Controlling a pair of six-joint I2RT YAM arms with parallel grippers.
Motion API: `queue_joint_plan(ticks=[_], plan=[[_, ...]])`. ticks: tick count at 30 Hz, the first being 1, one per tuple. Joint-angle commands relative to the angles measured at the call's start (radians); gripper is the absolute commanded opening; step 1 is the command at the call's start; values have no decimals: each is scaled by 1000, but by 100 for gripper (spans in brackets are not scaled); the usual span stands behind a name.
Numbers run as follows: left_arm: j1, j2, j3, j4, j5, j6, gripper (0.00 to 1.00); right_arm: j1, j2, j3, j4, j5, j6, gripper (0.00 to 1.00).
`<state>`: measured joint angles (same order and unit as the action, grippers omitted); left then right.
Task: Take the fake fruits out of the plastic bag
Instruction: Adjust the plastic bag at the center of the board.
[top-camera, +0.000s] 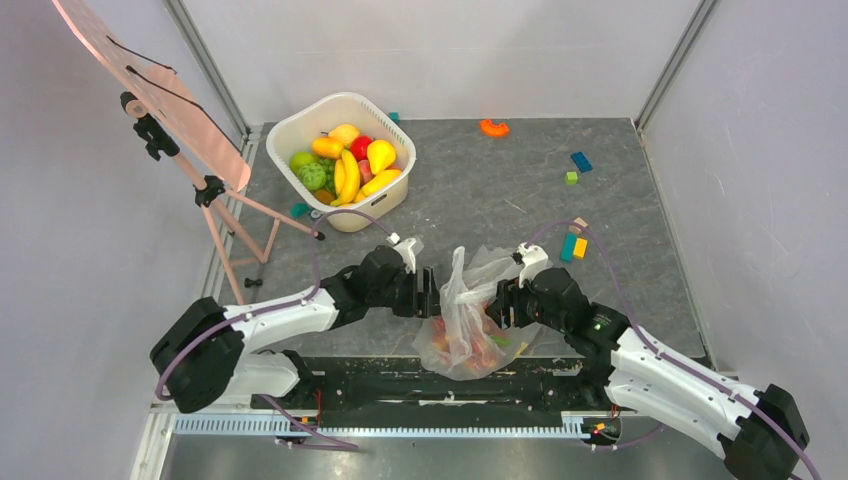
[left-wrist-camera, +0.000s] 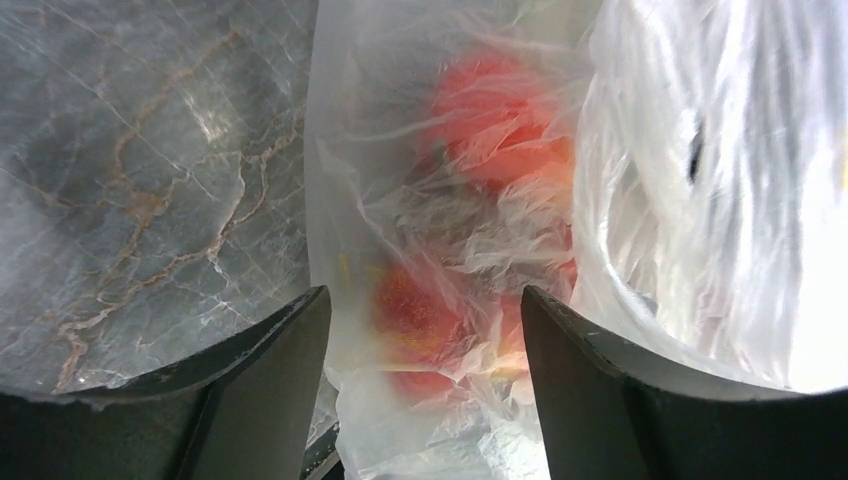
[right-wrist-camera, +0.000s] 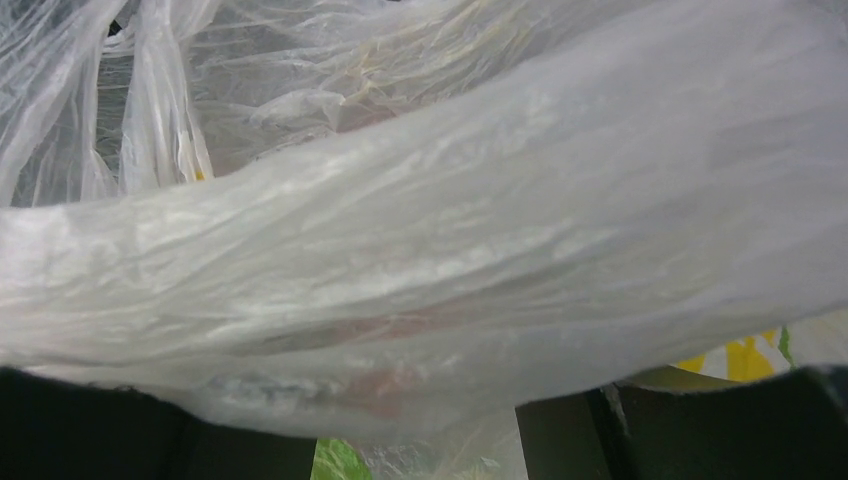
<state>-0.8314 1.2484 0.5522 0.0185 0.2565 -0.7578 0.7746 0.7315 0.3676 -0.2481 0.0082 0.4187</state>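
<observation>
Looking down from above, you see the plastic bag (top-camera: 462, 318) slumped at the near middle of the grey table (top-camera: 520, 180), squeezed between your two arms. Its long axis runs from near to far. The belly, with the fake fruits (top-camera: 468, 350) showing red, pink and yellow through the film, lies towards the near edge, and one loop handle stands up on the far side.

The left gripper (top-camera: 432, 293) sits against the bag's left flank and the right gripper (top-camera: 497, 303) against its right, so each arm is about as close as the other. The fruits lie nearer to you than either one.

From the left wrist, the dark fingers (left-wrist-camera: 270, 370) stand wide apart, straddling a bulge of film with a red fruit (left-wrist-camera: 410, 310) just behind it. From the right wrist, crumpled film drapes across the fingers (right-wrist-camera: 90, 430) and hides their tips, so you cannot tell whether they pinch it.

My judgement is that the mouth must be spread before either arm reaches down into the belly.
</observation>
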Motion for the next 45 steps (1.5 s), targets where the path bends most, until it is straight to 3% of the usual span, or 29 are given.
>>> queue_joint_plan(ticks=[1,4,12,17,27,35,41,45], plan=[[-24,49,-12,72,30,-23,74,2,-16,-13,28,12,6,63],[-28,94,-13,101,37,-27,65,2,-18,-16,27,13,6,63],[-27,154,58,121,34,1,21,2,-45,-19,13,13,3,64],[-28,185,134,160,93,58,2,2,-60,-28,13,10,3,64],[-27,207,316,147,233,215,2,2,-104,-45,-2,51,21,64],[-26,152,433,99,315,240,2,2,-250,-44,-51,187,63,82],[-26,160,419,78,284,257,2,2,-299,-40,-77,238,71,84],[-23,201,386,104,278,238,2,2,-298,-36,-94,299,91,80]])
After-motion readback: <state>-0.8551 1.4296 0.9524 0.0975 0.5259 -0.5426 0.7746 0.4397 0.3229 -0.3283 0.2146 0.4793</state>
